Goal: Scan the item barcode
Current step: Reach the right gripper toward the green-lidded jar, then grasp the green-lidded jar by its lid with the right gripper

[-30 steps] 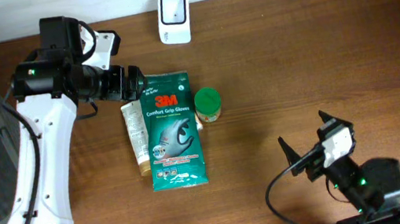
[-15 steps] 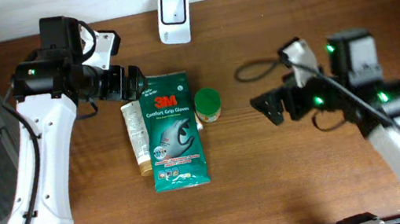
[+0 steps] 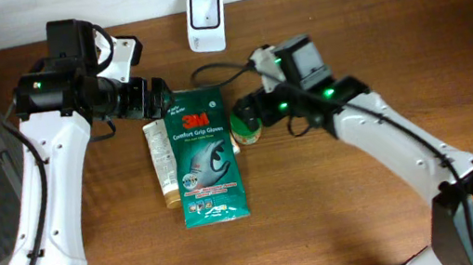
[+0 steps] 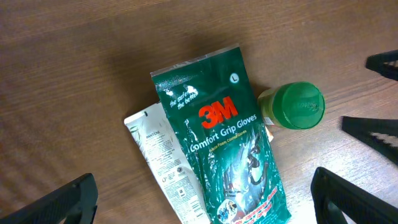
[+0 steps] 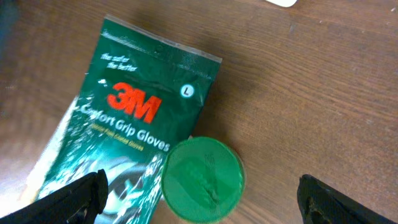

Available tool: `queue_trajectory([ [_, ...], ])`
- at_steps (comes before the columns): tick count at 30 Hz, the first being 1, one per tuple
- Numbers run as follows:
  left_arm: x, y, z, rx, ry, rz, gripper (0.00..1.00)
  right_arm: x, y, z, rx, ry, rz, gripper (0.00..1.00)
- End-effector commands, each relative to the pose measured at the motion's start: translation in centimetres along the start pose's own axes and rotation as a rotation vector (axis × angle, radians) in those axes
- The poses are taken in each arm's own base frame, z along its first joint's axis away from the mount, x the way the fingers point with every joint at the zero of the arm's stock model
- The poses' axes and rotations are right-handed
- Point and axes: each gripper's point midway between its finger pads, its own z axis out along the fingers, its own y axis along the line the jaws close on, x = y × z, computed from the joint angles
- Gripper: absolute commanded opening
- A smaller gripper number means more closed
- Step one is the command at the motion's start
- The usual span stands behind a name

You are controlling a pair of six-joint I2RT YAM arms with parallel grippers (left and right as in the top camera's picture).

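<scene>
Right gripper (image 5: 206, 198) wide open, green-lid jar (image 4: 298, 106) centred between its fingers. I'd drop straight, pinch below lid, avoid glove pack (image 5: 124, 115) by left finger. Left gripper (image 4: 202, 202) open too, empty.

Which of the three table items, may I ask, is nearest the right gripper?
The green-lidded jar: it sits under the open right gripper; the glove packet and white tube lie beyond it.
</scene>
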Motion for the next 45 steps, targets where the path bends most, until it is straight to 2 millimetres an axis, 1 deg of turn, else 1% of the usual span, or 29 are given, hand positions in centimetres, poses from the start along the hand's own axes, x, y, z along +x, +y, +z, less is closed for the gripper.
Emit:
queue_trajectory([
  [1, -0.5, -0.1, -0.4, 0.007, -0.019, 0.014, 0.99, -0.1, -0.9, 2.2, 0.143, 0.01, -0.004, 0.95],
  [4, -0.5, -0.1, -0.4, 0.007, -0.019, 0.014, 0.99, 1.0, -0.2, 4.6, 0.124, 0.06, -0.026, 0.95],
  [6, -0.5, -0.1, -0.4, 0.007, -0.019, 0.014, 0.99, 1.8, 0.0, 5.5, 0.117, 0.086, -0.03, 0.95],
  [8, -0.5, -0.1, -0.4, 0.007, -0.019, 0.014, 0.99, 2.5, -0.4, 6.2, 0.122, 0.107, -0.025, 0.96],
  [10, -0.5, -0.1, -0.4, 0.007, -0.019, 0.014, 1.0, 2.9, -0.5, 6.4, 0.124, 0.121, -0.023, 0.96],
  [12, -0.5, -0.1, -0.4, 0.007, -0.019, 0.014, 0.99, 3.3, -0.5, 6.7, 0.122, 0.134, -0.022, 0.95],
  [14, -0.5, -0.1, -0.4, 0.007, -0.019, 0.014, 0.99, 3.7, -0.6, 7.0, 0.12, 0.147, -0.017, 0.86],
  [15, -0.5, -0.1, -0.4, 0.007, -0.019, 0.014, 0.99, 3.9, -0.6, 7.0, 0.121, 0.153, -0.016, 0.8],
  [17, -0.5, -0.1, -0.4, 0.007, -0.019, 0.014, 0.99, 3.8, -0.7, 7.0, 0.123, 0.152, -0.013, 0.7],
  [18, -0.5, -0.1, -0.4, 0.007, -0.019, 0.014, 0.99, 3.8, -0.7, 7.0, 0.123, 0.152, -0.013, 0.68],
  [19, -0.5, -0.1, -0.4, 0.007, -0.019, 0.014, 0.99, 3.8, -0.8, 6.9, 0.124, 0.153, -0.011, 0.64],
  [21, -0.5, -0.1, -0.4, 0.007, -0.019, 0.014, 0.99, 4.1, -1.2, 6.2, 0.134, 0.171, 0.011, 0.64],
  [23, -0.5, -0.1, -0.4, 0.007, -0.019, 0.014, 0.99, 4.3, -2.0, 5.1, 0.152, 0.191, 0.046, 0.64],
  [26, -0.5, -0.1, -0.4, 0.007, -0.019, 0.014, 0.99, 5.0, -4.2, 2.9, 0.192, 0.238, 0.107, 0.64],
  [29, -0.5, -0.1, -0.4, 0.007, -0.019, 0.014, 0.99, 6.4, -6.1, 1.7, 0.221, 0.296, 0.159, 0.64],
  [30, -0.5, -0.1, -0.4, 0.007, -0.019, 0.014, 0.99, 6.6, -6.4, 1.5, 0.225, 0.304, 0.166, 0.64],
  [36, -0.5, -0.1, -0.4, 0.007, -0.019, 0.014, 0.99, 6.1, -5.9, 1.1, 0.209, 0.312, 0.169, 0.65],
  [37, -0.5, -0.1, -0.4, 0.007, -0.019, 0.014, 0.99, 5.9, -5.8, 1.0, 0.208, 0.312, 0.17, 0.7],
  [39, -0.5, -0.1, -0.4, 0.007, -0.019, 0.014, 0.99, 5.7, -5.8, 0.8, 0.209, 0.313, 0.17, 0.73],
  [41, -0.5, -0.1, -0.4, 0.007, -0.019, 0.014, 0.99, 6.0, -5.8, 0.9, 0.21, 0.324, 0.172, 0.73],
  [45, -0.5, -0.1, -0.4, 0.007, -0.019, 0.014, 0.99, 7.9, -6.7, 1.1, 0.25, 0.396, 0.182, 0.74],
])
